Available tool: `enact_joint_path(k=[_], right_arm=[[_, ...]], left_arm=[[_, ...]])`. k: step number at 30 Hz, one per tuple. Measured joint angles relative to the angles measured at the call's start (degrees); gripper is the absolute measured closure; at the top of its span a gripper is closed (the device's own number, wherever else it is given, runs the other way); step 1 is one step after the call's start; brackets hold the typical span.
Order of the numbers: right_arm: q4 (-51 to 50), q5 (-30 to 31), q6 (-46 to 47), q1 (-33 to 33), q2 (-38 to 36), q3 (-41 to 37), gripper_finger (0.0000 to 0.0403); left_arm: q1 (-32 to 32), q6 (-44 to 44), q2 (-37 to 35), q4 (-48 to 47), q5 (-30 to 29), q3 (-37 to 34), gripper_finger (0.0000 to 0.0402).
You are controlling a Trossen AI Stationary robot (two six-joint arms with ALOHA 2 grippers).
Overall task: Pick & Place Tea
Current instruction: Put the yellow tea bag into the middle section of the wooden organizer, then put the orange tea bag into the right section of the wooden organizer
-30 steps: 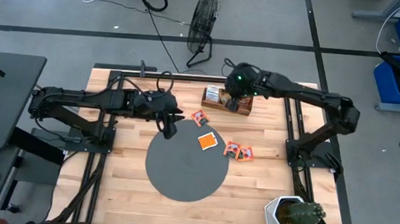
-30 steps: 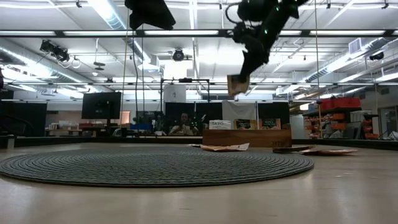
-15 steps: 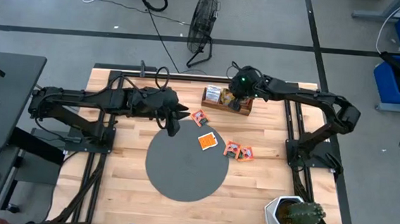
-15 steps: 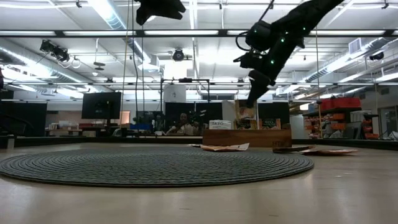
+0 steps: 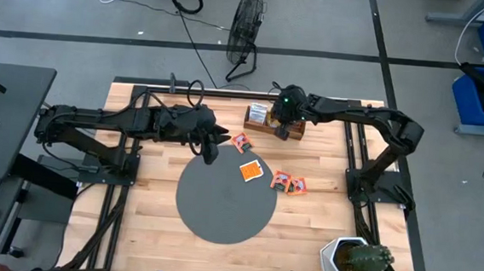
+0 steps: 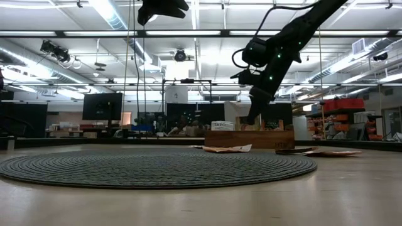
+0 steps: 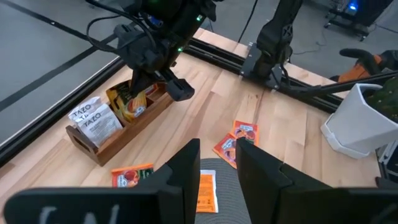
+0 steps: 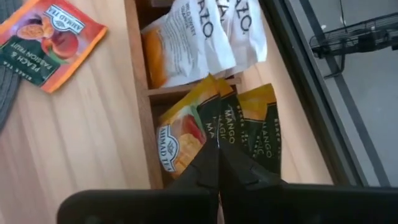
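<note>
Since the frame a second back, my right claw (image 5: pixel 280 127) has come down from well above the wooden box (image 5: pixel 274 122) and now sits low in its middle, upper centre of the high view. The left arm has hardly shifted.

Right wrist view: the claw's two dark fingers (image 8: pixel 205 171) are pressed nearly together, pinching the lower edge of a yellow mango packet (image 8: pixel 189 134). That packet stands among other mango packets (image 8: pixel 258 124) in one compartment of the box. White packets (image 8: pixel 205 37) fill the next compartment, behind a wooden divider.

Left wrist view confirms it: the right claw (image 7: pixel 158 84) is down over the yellow packets in the box's middle, white packets (image 7: pixel 93 118) to the frame's left of it.

Loose tea on the table (image 5: pixel 322 218), high view:
- one red-orange packet (image 5: pixel 241 141) just below the box, left of centre
- one orange packet (image 5: pixel 251 171) lying on the upper right edge of the grey disc (image 5: pixel 225 198)
- two more packets (image 5: pixel 289 184) side by side, just right of the disc, off it

Left claw (image 5: pixel 206 153) hangs above the disc's upper left rim, holding nothing. In its wrist view the fingers (image 7: pixel 186 165) stand apart with a clear gap.

Low view: the right claw (image 6: pixel 251 113) dips to the box top (image 6: pixel 249 139), centre right. A potted cactus (image 5: pixel 354 261) stands at lower right of the table.
</note>
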Motion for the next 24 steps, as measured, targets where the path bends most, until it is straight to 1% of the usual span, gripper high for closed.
enact_joint_path(k=[3,6,9,17,21,24], right_arm=[[0.6,-0.01,0.0,-0.03,0.07,0.01,0.04],[0.29,-0.01,0.0,0.0,0.09,0.01,0.0387],[-0.21,-0.01,0.0,0.0,0.09,0.01,0.0365],[-1.54,-0.04,0.5,0.76,-0.37,0.01,0.0291],[-1.9,0.84,0.15,1.26,-2.65,0.01,0.0262],[-3.69,2.01,1.14,1.2,-5.88,0.44,0.0247]], left_arm=[[0.01,0.0,0.0,0.01,0.0,0.0,0.0294],[0.02,0.01,0.0,0.0,0.0,0.0,0.0294],[0.0,0.02,0.0,0.0,0.0,0.0,0.0294],[0.0,0.07,0.0,-0.02,0.0,0.0,0.0294],[0.09,-0.36,0.0,-0.44,-0.01,0.0,0.0294],[0.95,-4.28,0.19,-3.05,0.0,0.0,0.0294]])
